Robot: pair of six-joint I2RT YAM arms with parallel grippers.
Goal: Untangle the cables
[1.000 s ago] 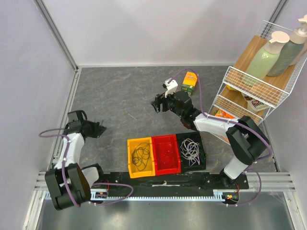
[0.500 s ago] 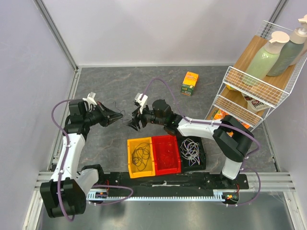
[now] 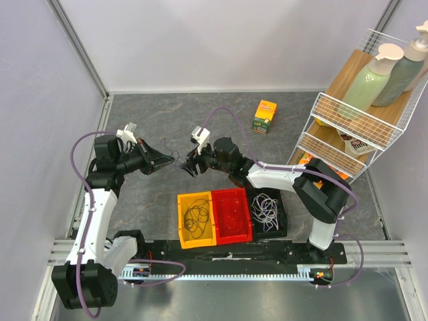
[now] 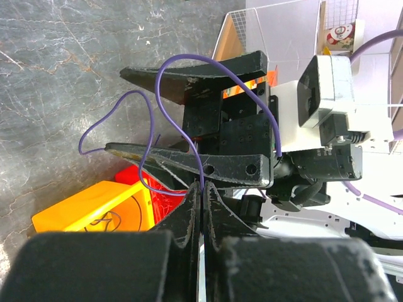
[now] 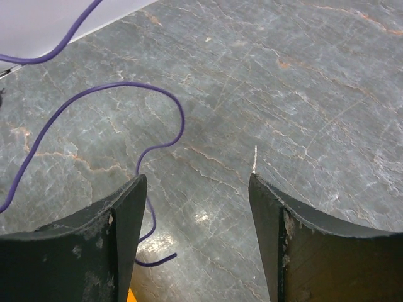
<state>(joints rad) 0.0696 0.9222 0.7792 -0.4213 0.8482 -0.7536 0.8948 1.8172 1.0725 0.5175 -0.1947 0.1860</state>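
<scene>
A thin purple cable (image 4: 189, 55) hangs between my two grippers above the grey floor, in the middle of the top view (image 3: 175, 159). My left gripper (image 4: 203, 185) is shut on it, at centre left in the top view (image 3: 164, 161). My right gripper (image 5: 198, 189) is open and faces the left one (image 3: 187, 166). The cable loops over the right gripper's fingers (image 4: 214, 69), and a free end curls beside its left finger (image 5: 126, 83). Black cables lie in the yellow bin (image 3: 182, 221), red ones in the red bin (image 3: 232, 195), and white ones in the black bin (image 3: 282, 214).
The three bins stand side by side at the near edge. An orange box (image 3: 265, 115) stands at the back. A white wire rack (image 3: 348, 127) with bottles stands at the right. Pale walls close off the left side and the back.
Both arms have swung in to the middle and met. The left gripper has closed on the purple cable. The right gripper has lifted slightly in the last half second.
</scene>
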